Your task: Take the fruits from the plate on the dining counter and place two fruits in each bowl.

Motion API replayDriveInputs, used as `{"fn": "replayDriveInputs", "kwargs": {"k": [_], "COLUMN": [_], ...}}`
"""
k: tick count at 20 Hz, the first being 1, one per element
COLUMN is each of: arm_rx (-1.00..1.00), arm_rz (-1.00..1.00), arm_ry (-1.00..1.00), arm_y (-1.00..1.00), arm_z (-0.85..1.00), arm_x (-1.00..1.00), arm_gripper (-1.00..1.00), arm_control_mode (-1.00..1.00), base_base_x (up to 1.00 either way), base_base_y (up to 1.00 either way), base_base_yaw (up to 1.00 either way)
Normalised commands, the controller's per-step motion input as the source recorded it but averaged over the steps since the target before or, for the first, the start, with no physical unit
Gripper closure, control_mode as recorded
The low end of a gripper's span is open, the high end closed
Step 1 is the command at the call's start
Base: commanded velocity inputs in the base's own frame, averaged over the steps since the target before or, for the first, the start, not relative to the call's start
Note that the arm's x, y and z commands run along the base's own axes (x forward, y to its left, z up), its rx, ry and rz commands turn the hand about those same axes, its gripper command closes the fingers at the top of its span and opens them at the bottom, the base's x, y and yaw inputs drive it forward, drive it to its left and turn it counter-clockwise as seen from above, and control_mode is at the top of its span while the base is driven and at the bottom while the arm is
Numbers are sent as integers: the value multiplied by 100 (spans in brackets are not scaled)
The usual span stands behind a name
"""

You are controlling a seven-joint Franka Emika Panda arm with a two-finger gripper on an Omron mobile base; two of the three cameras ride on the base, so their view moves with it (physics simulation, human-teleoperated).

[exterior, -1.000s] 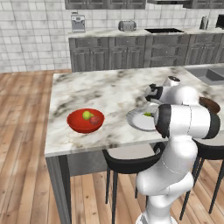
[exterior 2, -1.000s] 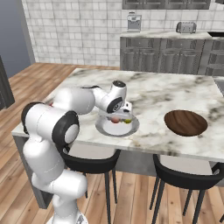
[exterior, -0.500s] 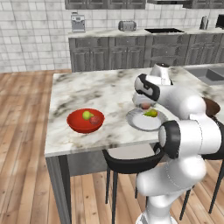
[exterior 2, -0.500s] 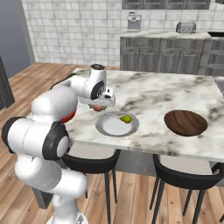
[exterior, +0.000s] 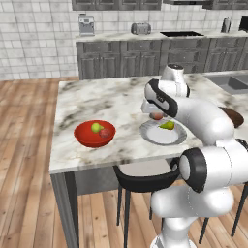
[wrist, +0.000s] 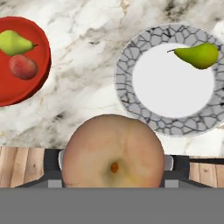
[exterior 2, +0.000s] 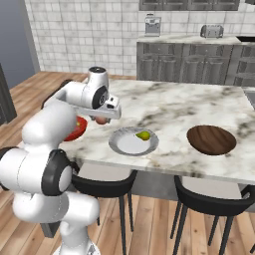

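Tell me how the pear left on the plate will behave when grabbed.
The pear lies on its side on the plate, so it may roll or pivot if nudged. Its tapered neck probably slips between jaws; the fat end grips better. It looks smooth and rigid.

The arm reaches forward, bent, its claw clamped and pointing down.
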Motion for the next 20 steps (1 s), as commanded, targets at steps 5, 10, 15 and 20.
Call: {"fn": "replayDriveInputs", "kwargs": {"k": [5, 10, 15, 20], "arm_rx": [0, 0, 0, 0], "arm_rz": [-9, -5, 0, 0], "arm_ry": [0, 0, 0, 0], "arm_y": [0, 0, 0, 0], "arm_z": [0, 0, 0, 0], "arm_x": [-26, -6, 0, 0], "arm_gripper": [100, 100, 100, 100], "arm_control_mode": [-100, 100, 100, 100], "base_base_x": [0, 0, -16, -16], "base_base_y": [0, 0, -73, -99], "base_base_yaw": [0, -1, 1, 0]}}
